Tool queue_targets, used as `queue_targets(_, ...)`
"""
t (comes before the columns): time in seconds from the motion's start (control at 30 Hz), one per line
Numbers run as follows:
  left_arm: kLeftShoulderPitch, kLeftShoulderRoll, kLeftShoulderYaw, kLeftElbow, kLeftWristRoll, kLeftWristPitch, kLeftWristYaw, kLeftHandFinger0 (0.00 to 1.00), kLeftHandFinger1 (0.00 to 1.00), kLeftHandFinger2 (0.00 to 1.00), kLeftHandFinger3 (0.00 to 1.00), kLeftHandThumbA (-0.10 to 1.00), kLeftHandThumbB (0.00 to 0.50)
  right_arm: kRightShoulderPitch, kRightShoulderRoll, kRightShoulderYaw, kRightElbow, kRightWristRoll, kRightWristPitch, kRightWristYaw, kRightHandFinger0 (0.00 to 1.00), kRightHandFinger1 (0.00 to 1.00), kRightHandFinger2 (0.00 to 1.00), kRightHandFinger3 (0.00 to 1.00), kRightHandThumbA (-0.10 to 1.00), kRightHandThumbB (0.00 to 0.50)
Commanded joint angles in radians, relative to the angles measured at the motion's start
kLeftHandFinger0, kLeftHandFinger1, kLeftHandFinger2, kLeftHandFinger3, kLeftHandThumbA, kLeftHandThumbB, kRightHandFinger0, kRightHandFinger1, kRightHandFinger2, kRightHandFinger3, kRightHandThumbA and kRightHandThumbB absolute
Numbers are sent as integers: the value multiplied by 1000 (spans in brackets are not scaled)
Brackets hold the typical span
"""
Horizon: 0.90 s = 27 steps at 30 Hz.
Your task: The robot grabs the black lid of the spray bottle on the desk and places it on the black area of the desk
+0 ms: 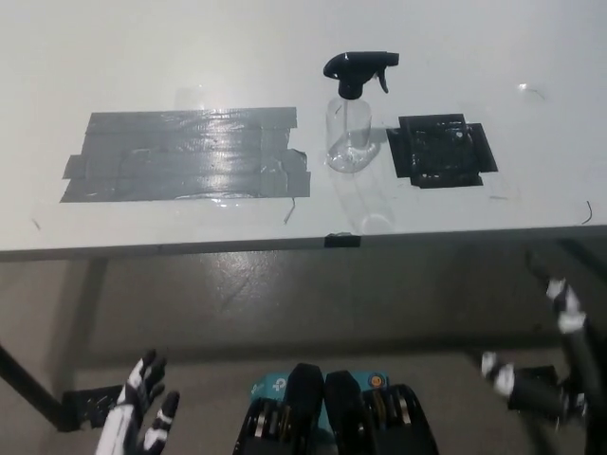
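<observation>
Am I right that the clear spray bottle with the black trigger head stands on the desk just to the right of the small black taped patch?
Not quite: in the head view the spray bottle stands just to the left of the small black patch, between it and the large grey taped area. It does stand on the desk.

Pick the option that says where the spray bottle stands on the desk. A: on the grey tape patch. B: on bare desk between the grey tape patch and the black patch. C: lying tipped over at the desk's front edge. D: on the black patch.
B: the spray bottle stands upright on bare desk, with the grey tape patch on one side and the black patch on the other.
</observation>
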Motion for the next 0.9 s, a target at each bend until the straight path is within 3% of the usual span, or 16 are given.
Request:
queue_targets(0.0, -46, 15, -2, 6, 23, -4, 4, 1000, 1000, 1000, 1000, 726, 152, -288, -71, -25, -106, -3, 264, 125, 1000, 1000, 1000, 1000, 799, 480)
queue_targets(0.1, -57, 26, -4, 66, 51, 4, 12, 1000, 1000, 1000, 1000, 682, 123, -452, -114, -28, -16, 92, 324, 170, 1000, 1000, 1000, 1000, 794, 474)
queue_targets(0.23, -86, 36, -10, 105, 72, 10, 11, 1000, 1000, 1000, 1000, 658, 125, -662, -160, -35, 84, 200, 459, 248, 1000, 1000, 1000, 1000, 772, 473)
queue_targets(0.27, -91, 41, -13, 101, 81, 20, 8, 1000, 1000, 1000, 1000, 660, 131, -739, -167, -34, 137, 224, 501, 272, 1000, 1000, 1000, 1000, 759, 493)
queue_targets(0.47, -115, 40, -16, 90, 95, 41, 10, 1000, 1000, 1000, 1000, 629, 145, -1052, -153, 3, 512, 255, 560, 381, 1000, 1000, 1000, 1000, 681, 487)
queue_targets(0.63, -149, 40, -17, 111, 111, 33, 17, 1000, 1000, 1000, 1000, 610, 154, -1263, -128, 63, 834, 188, 553, 433, 1000, 1000, 1000, 1000, 715, 495)
queue_targets(0.73, -160, 41, -19, 118, 123, 29, 23, 1000, 1000, 1000, 1000, 590, 149, -1352, -88, 67, 1004, 189, 527, 433, 1000, 1000, 1000, 1000, 628, 439)
queue_targets(0.87, -182, 38, -18, 122, 125, 35, 23, 1000, 1000, 1000, 1000, 572, 140, -1473, -55, 91, 1225, 166, 510, 465, 1000, 1000, 1000, 1000, 627, 481)
